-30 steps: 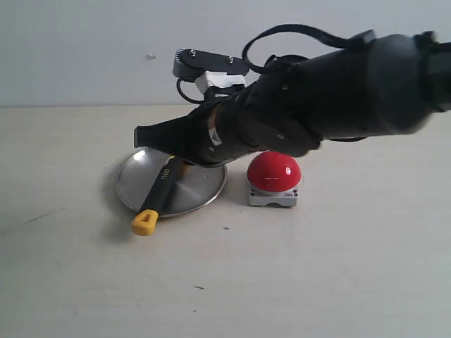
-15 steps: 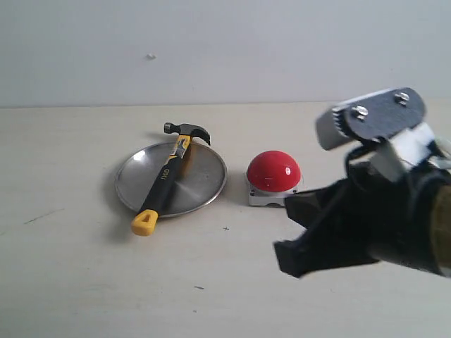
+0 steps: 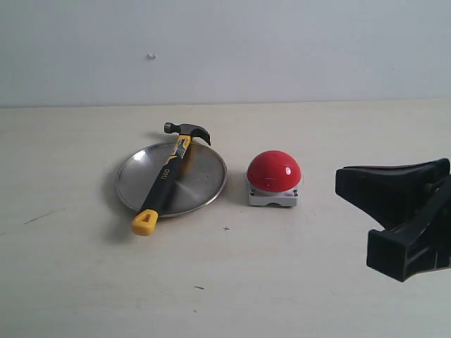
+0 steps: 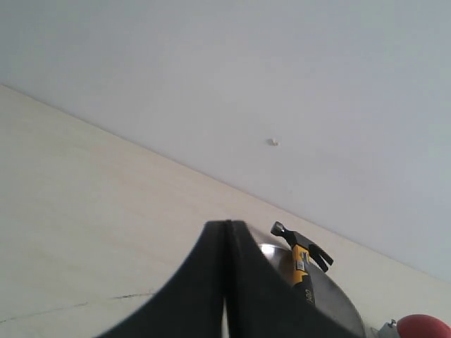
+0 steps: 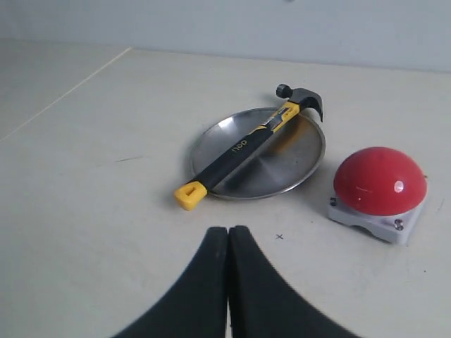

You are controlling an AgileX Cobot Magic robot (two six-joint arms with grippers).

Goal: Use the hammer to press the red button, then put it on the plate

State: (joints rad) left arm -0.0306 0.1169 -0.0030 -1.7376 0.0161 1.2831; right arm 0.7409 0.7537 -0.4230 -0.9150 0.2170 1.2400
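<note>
Pale tabletop [image 3: 282,282] carries everything. Right end effector [image 5: 227,232]: fingers pressed together, nothing between them, touching none of the objects, off to the right of the red button in the exterior view. Left end effector [image 4: 225,225]: fingers also together, empty. Silver plate [image 3: 204,176] sits left of centre. Hammer [image 3: 165,182] lies diagonally on the plate, its head past the far rim and its yellow end hanging over the near rim. Red button [image 3: 274,171] sits just right of the plate, not touching it.
</note>
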